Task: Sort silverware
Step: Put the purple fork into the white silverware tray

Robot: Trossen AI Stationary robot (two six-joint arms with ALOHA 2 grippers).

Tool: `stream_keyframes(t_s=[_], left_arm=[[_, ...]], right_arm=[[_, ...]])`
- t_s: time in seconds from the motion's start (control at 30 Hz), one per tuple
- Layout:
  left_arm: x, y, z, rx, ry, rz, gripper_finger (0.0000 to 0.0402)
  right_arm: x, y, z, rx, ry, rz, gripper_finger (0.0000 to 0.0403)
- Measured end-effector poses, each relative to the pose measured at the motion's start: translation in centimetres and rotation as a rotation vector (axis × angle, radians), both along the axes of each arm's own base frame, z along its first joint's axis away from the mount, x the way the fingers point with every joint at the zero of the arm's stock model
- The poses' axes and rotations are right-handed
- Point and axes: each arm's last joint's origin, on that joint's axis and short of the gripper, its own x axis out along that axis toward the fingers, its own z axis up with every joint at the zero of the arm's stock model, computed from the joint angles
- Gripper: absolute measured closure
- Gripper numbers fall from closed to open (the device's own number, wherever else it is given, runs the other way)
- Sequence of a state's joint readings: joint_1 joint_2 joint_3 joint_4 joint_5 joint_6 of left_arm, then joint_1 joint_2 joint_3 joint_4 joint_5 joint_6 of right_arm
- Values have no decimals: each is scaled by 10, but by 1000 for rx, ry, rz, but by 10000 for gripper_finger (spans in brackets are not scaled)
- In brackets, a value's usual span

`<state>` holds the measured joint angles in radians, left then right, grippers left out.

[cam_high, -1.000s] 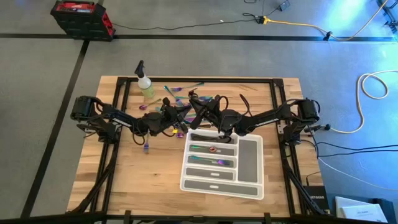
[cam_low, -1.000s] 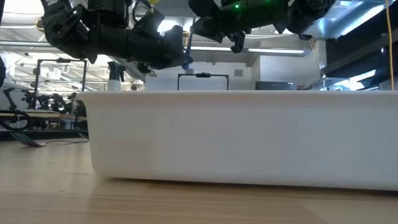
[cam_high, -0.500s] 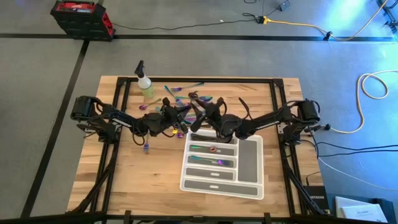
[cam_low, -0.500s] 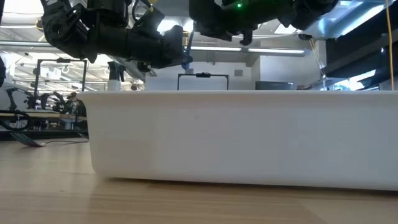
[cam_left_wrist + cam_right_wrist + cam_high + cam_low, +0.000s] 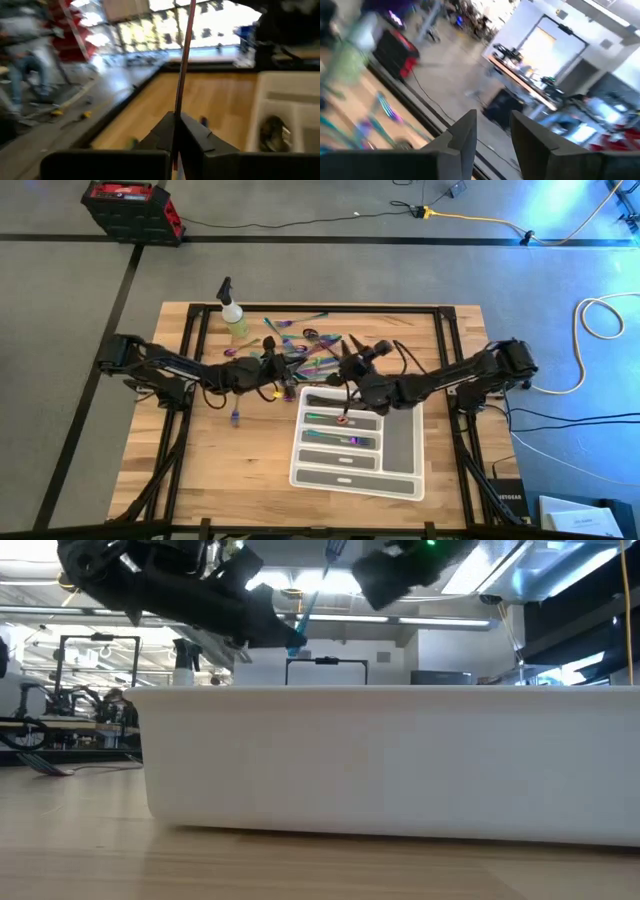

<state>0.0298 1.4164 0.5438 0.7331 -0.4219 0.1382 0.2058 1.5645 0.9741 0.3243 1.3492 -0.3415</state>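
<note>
Silverware: your loose pile [image 5: 300, 345] lies on the table's far side, between the spray bottle [image 5: 234, 316] and the tray; a few pieces already sit in the tray's slots
Left gripper [image 5: 283, 372]: clamped on a thin utensil [image 5: 183, 65], just left of the tray's far corner
Right gripper [image 5: 350, 350]: your fingers [image 5: 462, 137] are parted and hold nothing, raised at the pile's right end
Tray [image 5: 405, 480]: white, on the table's near right
Table [image 5: 200, 470]: wood

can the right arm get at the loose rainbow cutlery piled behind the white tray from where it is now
Probably yes. The right gripper hangs open and empty beside the pile of iridescent metal silverware, nothing between them. The left gripper, shut on a slim utensil, crowds the pile's near edge beside the white compartment tray.
</note>
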Motion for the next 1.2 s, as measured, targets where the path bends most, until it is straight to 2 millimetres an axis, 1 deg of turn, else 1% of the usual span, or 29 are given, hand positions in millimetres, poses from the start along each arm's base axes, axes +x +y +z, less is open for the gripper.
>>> stream_keyframes(t_s=[0.1,0.2,0.27,0.37,0.47,0.53,0.6,0.67,0.77,0.83,0.93,1.03,1.13,1.2], left_arm=[[0,3,4,-84,98,-89,401],[3,6,9,-161,243,-103,401],[6,6,12,-193,367,-114,401],[13,2,23,-243,482,-218,401],[25,-2,35,-316,497,-354,401],[33,-5,42,-371,477,-434,401],[42,-8,46,-433,467,-519,401],[53,-10,47,-533,461,-587,401],[72,-11,39,-731,518,-645,401],[83,-15,25,-781,621,-646,401],[97,-20,6,-762,800,-607,401],[104,-23,-9,-737,973,-553,401],[109,-27,-21,-731,1030,-544,401],[110,-32,-22,-724,1033,-565,401]], right_arm=[[-15,-2,-8,-8,111,-35,301],[-37,-7,-17,-55,275,-94,301],[-54,-11,-19,-58,295,-126,301],[-77,-18,-16,-17,253,-156,301],[-97,-22,-13,31,242,-176,301],[-108,-25,-11,53,227,-200,301],[-116,-27,-9,73,211,-218,301],[-120,-29,-9,87,217,-232,301],[-121,-29,-9,106,234,-236,301],[-121,-29,-9,109,235,-236,301],[-121,-29,-10,112,242,-237,301],[-122,-29,-9,110,248,-237,301],[-123,-29,-9,109,264,-238,301],[-123,-29,-10,114,273,-239,301]])
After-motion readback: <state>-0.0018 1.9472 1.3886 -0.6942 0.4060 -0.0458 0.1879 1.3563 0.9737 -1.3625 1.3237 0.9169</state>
